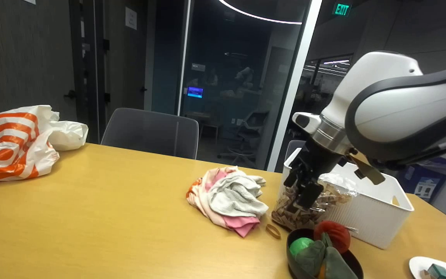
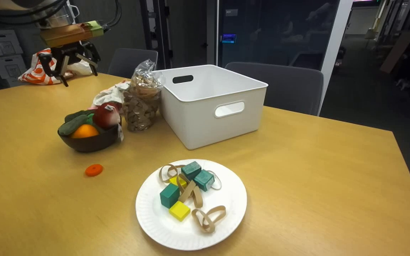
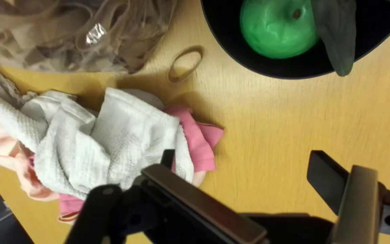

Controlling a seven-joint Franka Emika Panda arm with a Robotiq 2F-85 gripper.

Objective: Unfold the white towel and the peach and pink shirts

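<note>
The white towel [image 3: 73,162] lies crumpled on top of a heap on the table, seen in both exterior views and the wrist view. Beneath it the pink shirt [image 3: 198,145] pokes out at one end and along the lower edge. The peach shirt [image 1: 199,199], with some orange print, shows along the heap's side; most of both shirts is covered. My gripper [image 3: 242,162] stands open above the table with nothing between its fingers. In the wrist view one finger overlaps the towel's end, while the other is over bare wood. The gripper [image 2: 79,77] hangs well above the tabletop in an exterior view.
Close to the heap stand a clear bag of rubber bands [image 3: 63,40], a dark bowl [image 2: 87,144] of toy produce and a white bin [image 2: 222,124]. A loose rubber band [image 3: 185,64] lies between. Farther off are a plate [image 2: 148,213] and a white plastic bag [image 1: 10,151].
</note>
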